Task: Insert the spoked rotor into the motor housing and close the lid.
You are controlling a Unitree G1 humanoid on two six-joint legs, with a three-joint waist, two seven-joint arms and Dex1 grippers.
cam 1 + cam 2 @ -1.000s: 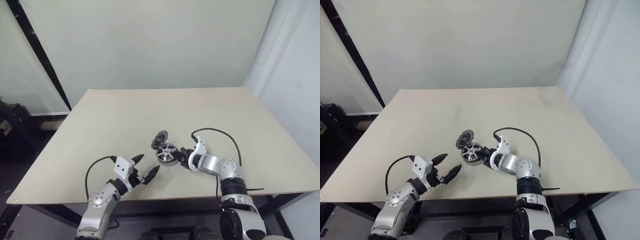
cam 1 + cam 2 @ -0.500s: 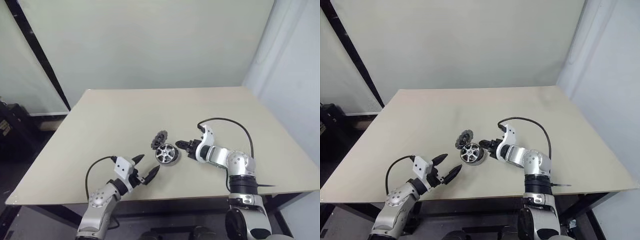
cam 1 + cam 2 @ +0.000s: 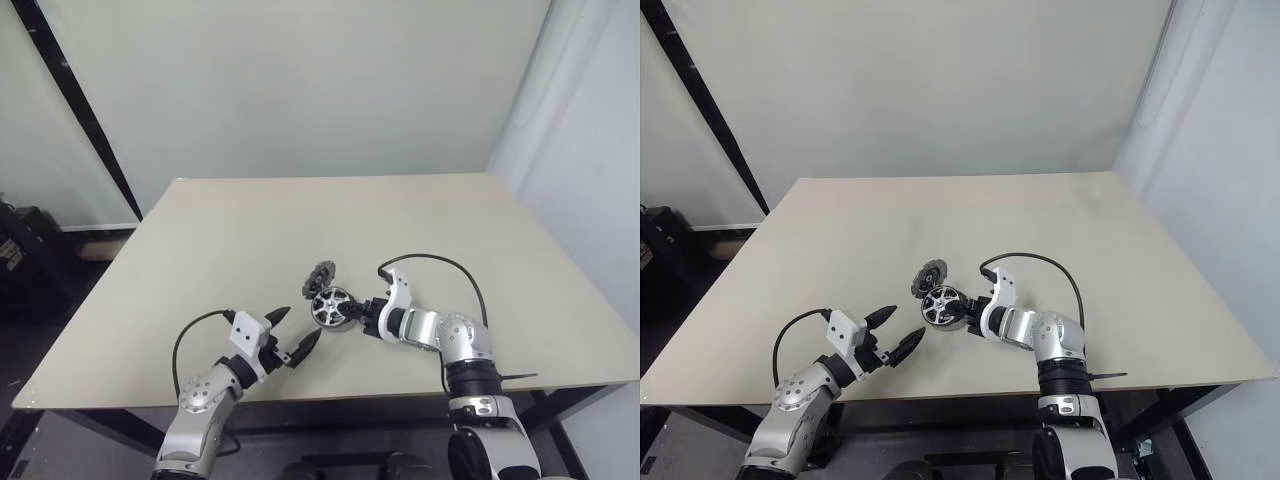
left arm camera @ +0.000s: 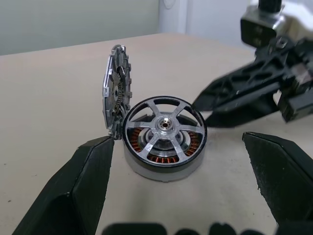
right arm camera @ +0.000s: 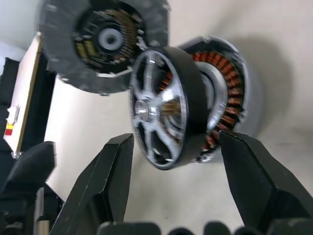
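One spoked rotor (image 4: 165,128) sticking out of one motor housing (image 4: 164,169), mid-table, toward near edge. One lid (image 4: 115,88) standing on edge, leaning against housing's far-left side. Right gripper (image 3: 352,312) just right of housing, fingers apart, nothing held. Left gripper (image 3: 293,335) near front edge, wide apart, empty. Table (image 3: 300,215) bare toward far edge.

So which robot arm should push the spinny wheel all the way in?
Probably the right. Its right gripper is open right beside the spoked rotor, which sticks out of the motor housing. The left gripper hangs open farther left.
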